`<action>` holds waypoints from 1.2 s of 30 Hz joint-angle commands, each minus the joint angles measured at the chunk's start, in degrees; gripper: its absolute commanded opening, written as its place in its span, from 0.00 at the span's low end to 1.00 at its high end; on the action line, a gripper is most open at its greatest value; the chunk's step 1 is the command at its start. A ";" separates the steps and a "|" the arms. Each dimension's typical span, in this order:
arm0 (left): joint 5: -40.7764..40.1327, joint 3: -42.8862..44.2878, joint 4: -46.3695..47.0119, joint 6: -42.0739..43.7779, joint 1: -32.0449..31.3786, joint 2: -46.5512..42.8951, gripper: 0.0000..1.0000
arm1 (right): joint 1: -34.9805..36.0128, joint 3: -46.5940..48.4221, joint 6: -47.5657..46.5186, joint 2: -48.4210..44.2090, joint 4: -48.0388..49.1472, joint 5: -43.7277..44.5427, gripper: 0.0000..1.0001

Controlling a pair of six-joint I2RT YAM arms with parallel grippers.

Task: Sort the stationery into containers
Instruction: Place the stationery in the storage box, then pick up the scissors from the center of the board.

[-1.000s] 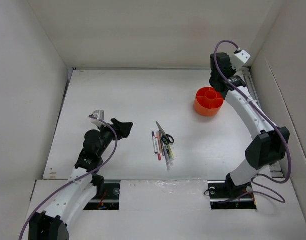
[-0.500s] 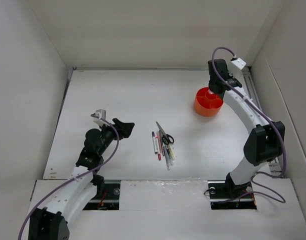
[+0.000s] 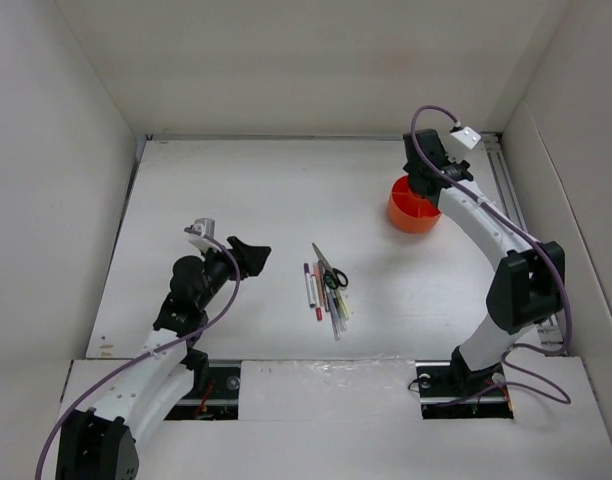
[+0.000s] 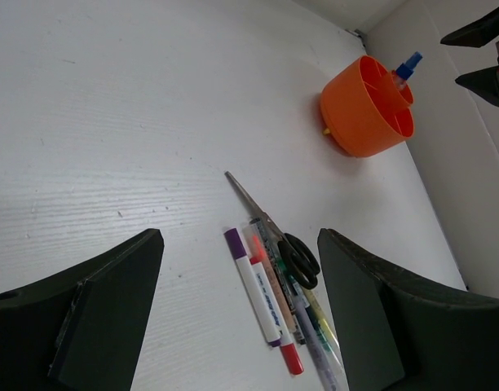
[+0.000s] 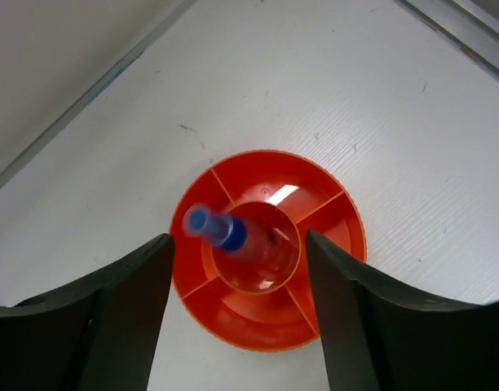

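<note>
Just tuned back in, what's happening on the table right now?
The right claw hangs open directly above the orange holder. The blue-capped bottle sits tilted in the holder's inner ring, with no finger touching it. The left claw, also open and empty, points toward the pens and markers lying bundled with the scissors mid-table. None of those is in the holder yet; the outer compartments in view look empty.

I count one orange holder (image 5: 241,330), with four outer compartments around one middle ring, and one clear bottle with a blue cap (image 5: 231,235). On the desk (image 4: 111,122) I count one pair of scissors (image 4: 289,247) and at least four pens and markers (image 4: 259,300), which lie too close together for an exact number.
</note>
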 commanded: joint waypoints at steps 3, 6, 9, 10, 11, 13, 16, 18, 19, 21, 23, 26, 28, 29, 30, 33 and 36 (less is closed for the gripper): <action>1.01 2.48 3.61 0.30 -0.23 -0.11 0.72 | 4.58 0.65 -0.15 -7.56 0.94 2.71 0.72; 2.06 2.48 4.13 0.30 -0.23 -0.11 0.71 | 9.32 -3.03 -0.67 -11.68 1.55 -0.01 0.66; 2.07 2.48 4.67 0.30 -0.23 1.11 0.67 | 14.76 -10.92 -0.68 -14.94 4.27 -8.25 0.33; 3.02 2.48 4.67 0.30 -0.23 1.73 0.66 | 16.00 -12.87 -0.68 -16.43 4.28 -10.72 0.24; 4.08 2.48 4.67 0.30 -0.23 1.74 0.64 | 17.14 -14.72 0.19 -16.45 4.28 -12.92 0.10; 4.78 2.48 6.51 0.30 -0.23 3.31 0.60 | 21.10 -19.54 2.47 -17.06 3.58 -16.79 0.00; 6.54 2.48 6.51 0.30 -0.23 5.16 0.52 | 26.09 -25.00 4.50 -16.45 2.87 -20.84 0.00; 7.86 2.48 8.44 0.30 -0.23 6.31 0.50 | 28.48 -26.77 6.44 -15.66 2.35 -20.85 0.00; 7.87 2.48 8.45 0.30 -0.23 7.18 0.50 | 30.49 -27.39 6.96 -15.13 1.82 -20.85 0.00; 7.87 3.00 8.45 0.30 -0.23 7.98 0.48 | 31.83 -28.18 7.67 -13.29 1.82 -20.85 0.17; 8.48 3.00 8.45 0.30 -0.23 7.98 0.48 | 32.36 -29.67 7.67 -11.54 3.38 -22.42 0.29; 7.87 3.00 8.97 0.30 -0.23 7.98 0.48 | 32.36 -30.56 8.28 -10.73 6.11 -24.01 0.42; 7.87 3.00 8.97 0.30 -0.23 8.50 0.47 | 32.36 -31.08 8.29 -8.99 7.61 -24.62 0.46; 7.87 3.00 8.97 0.30 -0.23 8.50 0.47 | 31.66 -31.08 8.29 -8.98 8.40 -24.63 0.46; 7.87 3.00 8.97 0.30 -0.23 8.50 0.47 | 30.96 -31.08 8.29 -7.50 9.11 -24.63 0.46; 7.87 2.48 9.59 0.30 -0.23 9.11 0.47 | 29.20 -31.08 8.29 -5.91 11.12 -25.23 0.46; 8.39 3.00 9.59 0.30 -0.23 9.12 0.47 | 29.20 -31.08 8.29 -3.80 12.63 -26.91 0.44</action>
